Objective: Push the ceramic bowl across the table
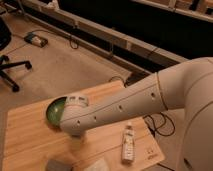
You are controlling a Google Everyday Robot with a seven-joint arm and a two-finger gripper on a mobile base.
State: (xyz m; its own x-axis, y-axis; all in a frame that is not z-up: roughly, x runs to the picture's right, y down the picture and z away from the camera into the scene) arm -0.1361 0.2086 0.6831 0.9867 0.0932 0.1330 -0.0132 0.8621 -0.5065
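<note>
The green ceramic bowl (53, 110) sits on the light wooden table (30, 140), left of its middle. Only its left half shows; the rest is hidden by my arm. My white arm reaches in from the right across the table. Its wrist end and the gripper (75, 131) are right over and beside the bowl's right side. The gripper points down behind the arm and is mostly hidden.
A white bottle (128, 142) lies on the table near its right front. A grey object (59, 165) and a pale one (97, 165) sit at the front edge. An office chair base (11, 70) stands on the floor at left. Cables run along the far wall.
</note>
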